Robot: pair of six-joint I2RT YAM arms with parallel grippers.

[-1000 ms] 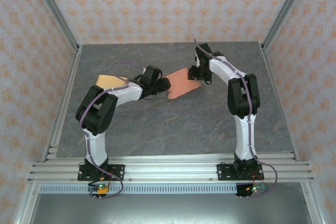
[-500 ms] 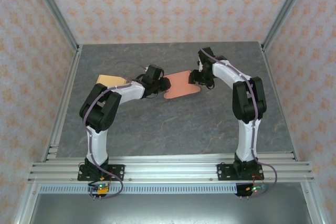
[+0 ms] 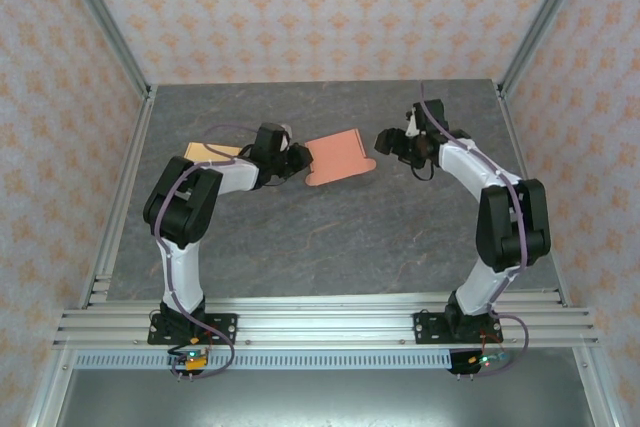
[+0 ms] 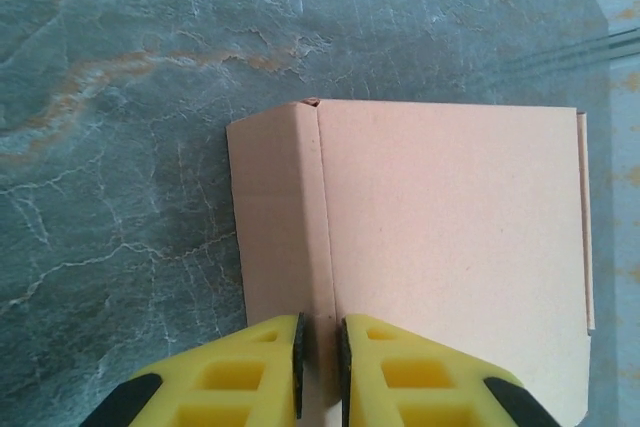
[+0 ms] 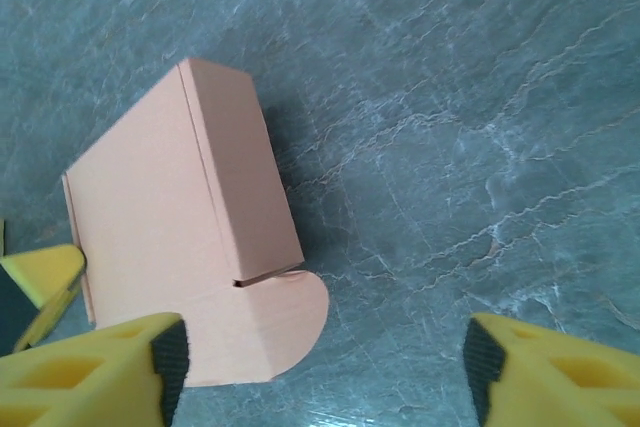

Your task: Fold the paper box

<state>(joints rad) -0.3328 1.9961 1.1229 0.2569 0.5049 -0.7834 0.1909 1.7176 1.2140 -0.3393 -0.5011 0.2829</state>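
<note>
— Nearest, bare grey marbled worktop (image 3: 330, 247). Further out, where to look?

— At the left claw (image 3: 300, 159): pinched narrow on the left end of the flat salmon-pink cardboard box (image 3: 338, 155), right on the crease beside the narrow side flap (image 4: 275, 217). Box lying mid-worktop, a little far of centre.

— And right of that?

— The right claw (image 3: 384, 140), spread wide, holding nothing, just off the box's right end and apart from it. The box's rounded tab (image 5: 290, 319) at the near right corner, down on the worktop.

— Best way on, then?

— Probably: grip firm with the left as anchor, no dragging. Bring the right down low, slip one finger under a flap, then lift along the scored line rather than across it. Go slowly; thin card, likely to buckle or slide.

— Anything beyond?

— A tan cardboard sheet (image 3: 208, 151) at far left, behind the left arm, well apart from the fold. Best left alone.
</note>
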